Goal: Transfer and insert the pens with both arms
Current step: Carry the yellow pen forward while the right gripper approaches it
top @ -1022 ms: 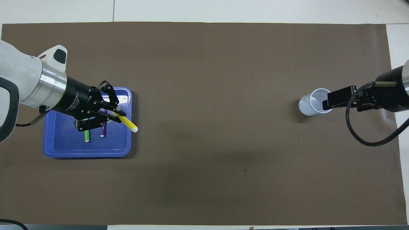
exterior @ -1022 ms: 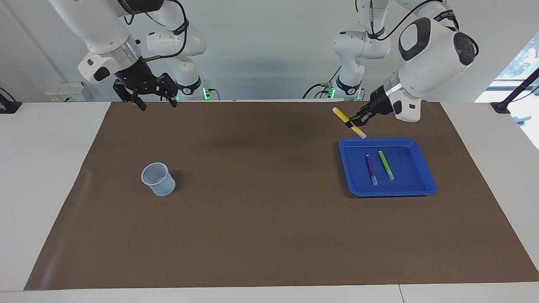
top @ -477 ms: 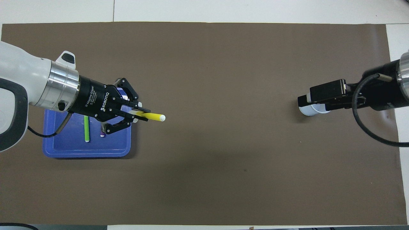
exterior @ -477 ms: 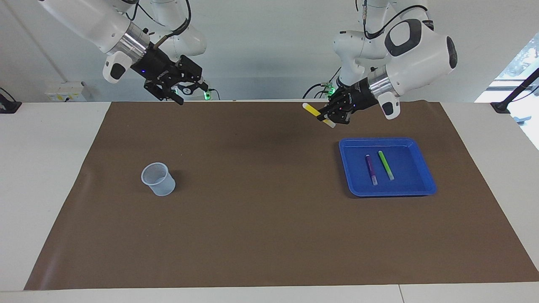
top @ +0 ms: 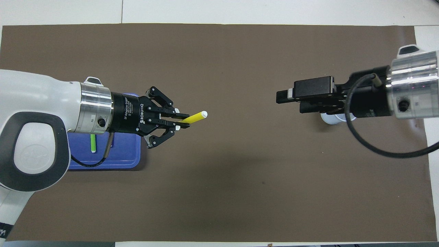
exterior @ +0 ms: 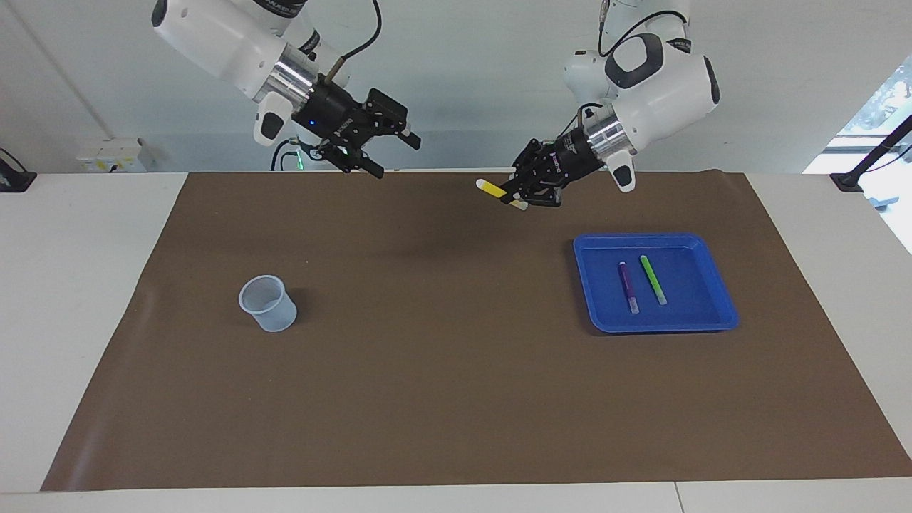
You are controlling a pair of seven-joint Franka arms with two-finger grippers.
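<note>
Overhead view hides the purple pen (exterior: 628,286) under the left arm, leaving only the green pen (top: 93,143) visible in the blue tray (top: 120,161), while the facing view shows both lying side by side there, long axes running toward and away from the robots. The left gripper (exterior: 519,194) is clenched on the yellow pen (top: 193,117), held raised over the brown mat (exterior: 456,370) on the worktop, its long axis pointing toward the right arm. The right gripper (exterior: 393,153) hangs released, partly covering the plastic cup (exterior: 267,303) from above.

Plain pale wall (exterior: 463,85), bright window (exterior: 880,107), white table (exterior: 71,299), brown mat (exterior: 456,399)
</note>
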